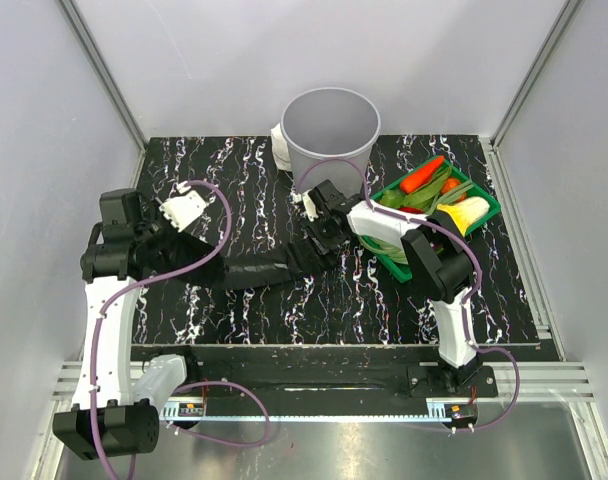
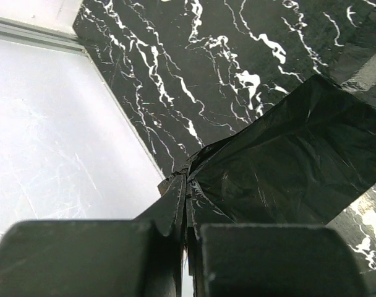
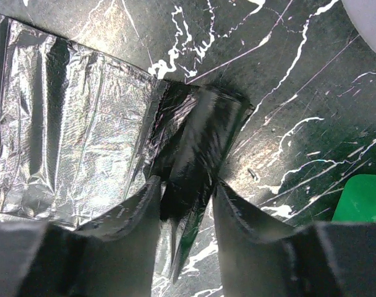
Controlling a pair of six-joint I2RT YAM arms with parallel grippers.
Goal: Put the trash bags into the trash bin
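— Holding anything yet?

— My left gripper (image 2: 187, 197) is pressed together on one end of the black bag (image 1: 274, 268), toward the left of the table (image 1: 284, 320). My right gripper (image 3: 187, 185) stands half spread, a bunched fold of the bag between its fingers. Whether they bite, I cannot tell.

— Where does the bag lie?

— On the table, stretched between my two grippers, nearer than the grey bin (image 1: 329, 165) at the far edge.

— Which step, then?

— Taking hold, I judge. Next comes a firm pinch on the right. Then both ends must rise above the rim and travel far, keeping off the green basket (image 1: 487, 208) on the right.
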